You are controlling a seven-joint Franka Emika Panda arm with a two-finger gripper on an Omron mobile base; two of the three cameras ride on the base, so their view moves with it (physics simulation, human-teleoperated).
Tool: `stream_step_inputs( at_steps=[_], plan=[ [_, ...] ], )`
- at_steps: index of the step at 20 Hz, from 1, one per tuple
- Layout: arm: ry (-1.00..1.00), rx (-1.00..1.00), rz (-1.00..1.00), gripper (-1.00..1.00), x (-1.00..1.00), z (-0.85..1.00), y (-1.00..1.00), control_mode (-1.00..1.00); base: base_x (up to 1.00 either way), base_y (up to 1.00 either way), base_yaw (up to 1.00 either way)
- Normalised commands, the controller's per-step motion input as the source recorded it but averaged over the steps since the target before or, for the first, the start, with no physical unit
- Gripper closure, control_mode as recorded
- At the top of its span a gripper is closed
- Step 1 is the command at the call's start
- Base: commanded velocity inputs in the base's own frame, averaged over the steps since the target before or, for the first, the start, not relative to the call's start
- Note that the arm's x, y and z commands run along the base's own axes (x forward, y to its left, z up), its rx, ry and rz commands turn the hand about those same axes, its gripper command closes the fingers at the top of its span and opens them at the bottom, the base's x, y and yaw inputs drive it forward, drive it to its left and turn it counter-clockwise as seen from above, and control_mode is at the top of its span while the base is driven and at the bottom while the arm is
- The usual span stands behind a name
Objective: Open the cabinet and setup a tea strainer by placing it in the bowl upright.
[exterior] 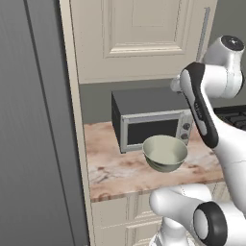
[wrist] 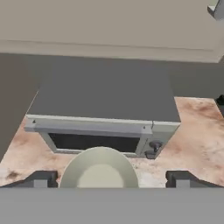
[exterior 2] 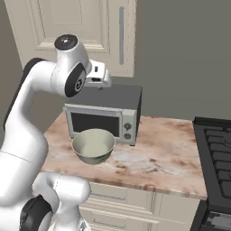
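The cabinet (exterior: 139,38) (exterior 2: 81,27) hangs on the wall with its cream door shut, and the slim silver handle (exterior: 206,26) (exterior 2: 121,35) runs down its right edge. The pale grey-green bowl (exterior: 165,153) (exterior 2: 93,145) (wrist: 99,170) stands upright and empty on the counter, just in front of the microwave. My gripper (exterior 2: 101,83) (wrist: 112,179) hovers out in front of the microwave and cabinet, high above the bowl, open with nothing between its fingers. The tea strainer is out of view.
A dark grey microwave (exterior: 149,120) (exterior 2: 106,113) (wrist: 105,100) sits at the back of the marbled counter (exterior 2: 167,153). A black stove (exterior 2: 216,153) lies to the right. A tall dark grey panel (exterior: 33,120) bounds the counter on the left. Cream drawer fronts (exterior 2: 135,203) run below.
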Motion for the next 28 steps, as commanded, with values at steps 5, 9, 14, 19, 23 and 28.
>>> stream_step_inputs(
  at_steps=[5, 9, 14, 19, 23, 28],
  plan=[
    [-0.40, 0.00, -0.04, -1.00, -0.28, 1.00, -0.55, -1.00, 0.00, 0.00, 0.00],
    [-0.37, 0.00, -0.09, -1.00, -0.34, 1.00, -0.36, -1.00, 0.00, 0.00, 0.00],
    [-0.06, 0.00, -0.21, -1.00, -0.14, 0.94, -0.18, -1.00, 0.00, 0.00, 0.00],
    [0.11, 0.03, -0.10, -1.00, 0.04, 0.14, -0.04, -1.00, 0.00, 0.00, 0.00],
    [0.00, 0.00, 0.00, -1.00, 0.01, 0.00, 0.00, -1.00, 0.00, 0.00, 0.00],
    [0.00, 0.01, 0.01, -1.00, 0.24, 0.00, 0.00, -1.00, 0.00, 0.00, 0.00]
  ],
)
